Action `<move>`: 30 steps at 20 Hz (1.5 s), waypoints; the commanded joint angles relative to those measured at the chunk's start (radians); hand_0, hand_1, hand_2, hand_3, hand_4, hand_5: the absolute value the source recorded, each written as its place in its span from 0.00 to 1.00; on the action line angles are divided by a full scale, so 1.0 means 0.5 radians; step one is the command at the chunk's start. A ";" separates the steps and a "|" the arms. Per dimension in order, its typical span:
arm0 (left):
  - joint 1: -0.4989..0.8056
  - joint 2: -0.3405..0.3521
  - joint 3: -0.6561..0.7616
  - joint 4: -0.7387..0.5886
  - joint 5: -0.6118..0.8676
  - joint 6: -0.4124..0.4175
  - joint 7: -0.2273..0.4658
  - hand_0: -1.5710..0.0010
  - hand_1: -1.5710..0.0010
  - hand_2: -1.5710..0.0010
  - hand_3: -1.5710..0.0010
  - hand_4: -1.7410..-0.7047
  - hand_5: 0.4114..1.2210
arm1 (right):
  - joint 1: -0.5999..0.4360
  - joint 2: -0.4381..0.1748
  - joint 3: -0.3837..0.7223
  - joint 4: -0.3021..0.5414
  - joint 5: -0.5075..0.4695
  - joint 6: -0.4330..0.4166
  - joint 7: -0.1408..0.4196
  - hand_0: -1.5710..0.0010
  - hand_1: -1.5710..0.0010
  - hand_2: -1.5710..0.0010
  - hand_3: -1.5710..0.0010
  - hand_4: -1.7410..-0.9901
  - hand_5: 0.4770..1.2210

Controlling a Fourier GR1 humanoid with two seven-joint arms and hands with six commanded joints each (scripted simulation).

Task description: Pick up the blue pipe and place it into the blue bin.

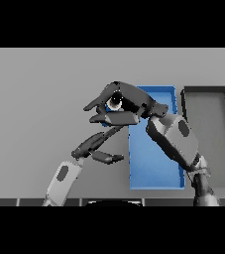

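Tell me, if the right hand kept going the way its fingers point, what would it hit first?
The right hand points toward the view's left. Only bare grey table lies that way; depth is unclear, so it may pass above it.

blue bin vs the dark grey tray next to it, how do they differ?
The blue rectangular bin has a bright blue floor and walls; the dark grey rectangular tray has a grey floor and near-black rim. The blue bin lies under the right robot hand and forearm; the grey tray lies further right, mostly uncovered. Both are long, shallow, open-topped and parallel.
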 commanded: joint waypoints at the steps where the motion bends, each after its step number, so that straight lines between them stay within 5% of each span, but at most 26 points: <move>1: 0.002 0.000 -0.002 -0.004 -0.005 0.004 0.002 1.00 1.00 1.00 1.00 0.81 0.03 | -0.059 -0.037 -0.053 0.047 0.044 -0.061 -0.052 0.00 0.00 0.00 0.00 0.00 1.00; 8: -0.008 0.023 0.008 -0.028 -0.007 -0.002 0.003 1.00 1.00 1.00 1.00 0.82 0.00 | -0.217 -0.338 -0.264 0.543 0.224 -0.161 -0.071 0.00 0.00 0.00 0.00 0.00 1.00; 11: -0.014 0.042 0.013 -0.014 -0.027 0.005 -0.017 1.00 1.00 1.00 1.00 0.84 0.00 | -0.027 -0.432 -0.281 0.626 0.278 -0.135 -0.101 0.00 0.00 0.00 0.00 0.00 1.00; 18: 0.011 0.028 -0.001 -0.026 -0.017 0.005 -0.013 1.00 1.00 1.00 1.00 0.84 0.01 | 0.525 -0.564 -0.261 0.442 0.264 -0.246 0.015 0.00 0.00 0.00 0.00 0.00 1.00; 27: 0.061 0.050 -0.016 -0.101 0.004 -0.010 0.001 1.00 1.00 1.00 1.00 0.82 0.01 | 1.049 -0.631 -0.030 0.181 0.423 -0.747 0.326 0.00 0.00 0.00 0.03 0.00 1.00; 28: 0.062 0.047 -0.018 -0.067 -0.014 -0.004 0.003 1.00 1.00 1.00 1.00 0.82 0.01 | 1.043 -0.655 0.012 0.207 0.426 -0.813 0.326 0.00 0.00 0.00 0.20 0.00 1.00; 30: 0.068 0.047 -0.028 -0.072 -0.027 0.002 -0.020 1.00 1.00 1.00 1.00 0.83 0.01 | 1.058 -0.773 0.193 0.242 0.400 -0.920 0.326 0.00 0.00 0.00 0.35 0.00 1.00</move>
